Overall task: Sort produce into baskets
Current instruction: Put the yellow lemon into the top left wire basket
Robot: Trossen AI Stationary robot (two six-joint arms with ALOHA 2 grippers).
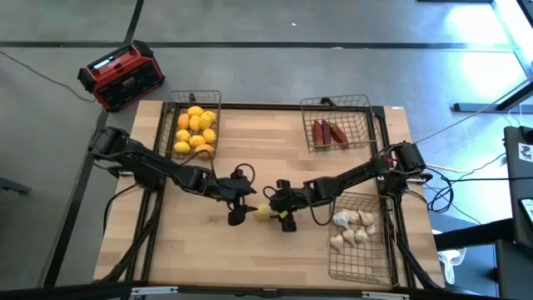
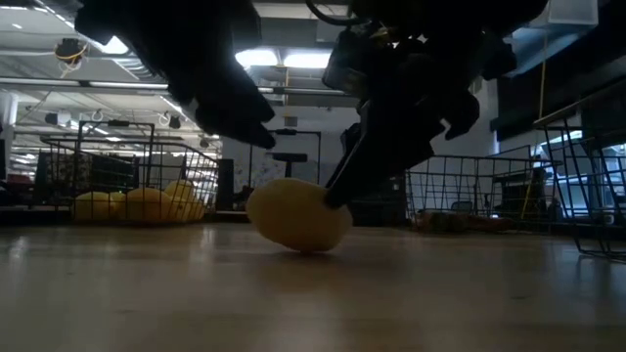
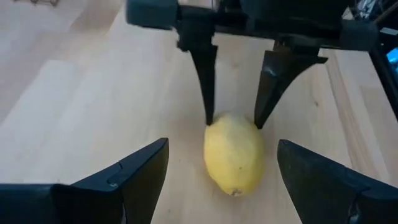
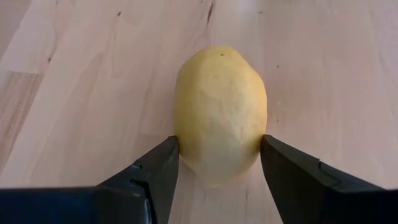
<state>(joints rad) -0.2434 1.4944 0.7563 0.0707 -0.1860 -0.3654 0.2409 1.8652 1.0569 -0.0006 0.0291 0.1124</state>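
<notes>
Lemon — one round yellow fruit (image 1: 264, 212) lies on the pale wooden table (image 1: 208, 250) between my two grippers. My right gripper (image 4: 219, 163) pinches it at both sides. My left gripper (image 3: 222, 171) waits just beside it, fingers spread wide. It could roll away if the pinch slips — the skin is smooth. Only the high and low views show the wire basket of yellow fruits (image 1: 195, 127).

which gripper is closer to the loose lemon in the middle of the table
Right. The right gripper has its fingertips against both sides of the lemon on the table; the left gripper sits open just short of it, facing it.
</notes>
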